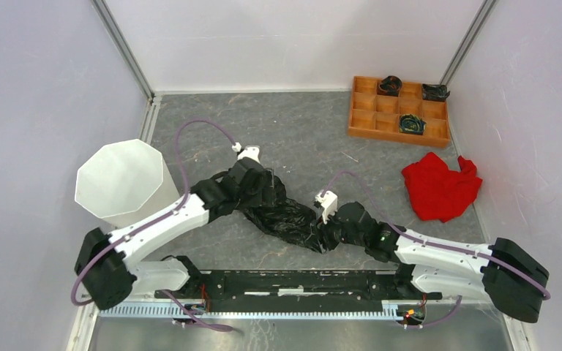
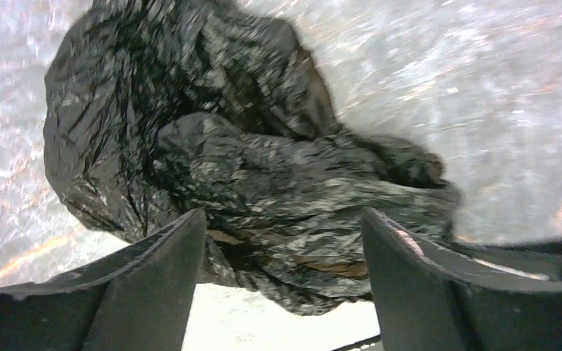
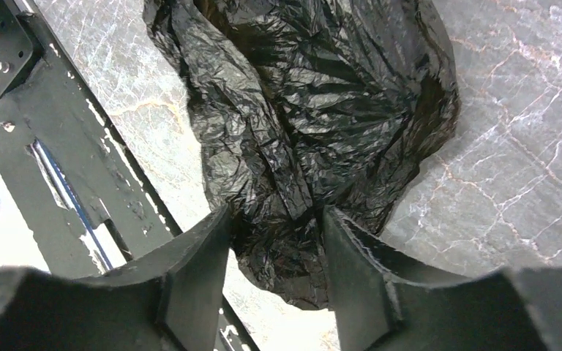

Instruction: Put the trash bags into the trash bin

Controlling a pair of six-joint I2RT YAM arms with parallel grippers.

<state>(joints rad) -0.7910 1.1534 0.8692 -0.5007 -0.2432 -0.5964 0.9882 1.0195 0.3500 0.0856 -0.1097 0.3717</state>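
Note:
A crumpled glossy black trash bag (image 1: 285, 212) lies on the grey table between my two grippers. The white octagonal trash bin (image 1: 121, 179) stands at the left, beside my left arm. My left gripper (image 1: 263, 186) is over the bag's far end. In the left wrist view, which is blurred, my left gripper (image 2: 284, 219) is wide open with the bag (image 2: 263, 168) just past the fingertips. My right gripper (image 1: 323, 232) is at the bag's near end. In the right wrist view my right gripper (image 3: 276, 216) is closing on a bunched fold of the bag (image 3: 307, 110).
An orange compartmented tray (image 1: 366, 121) with small black items stands at the back right. A red cloth (image 1: 439, 186) lies at the right. The black base rail (image 1: 293, 281) runs along the near edge and also shows in the right wrist view (image 3: 44, 146).

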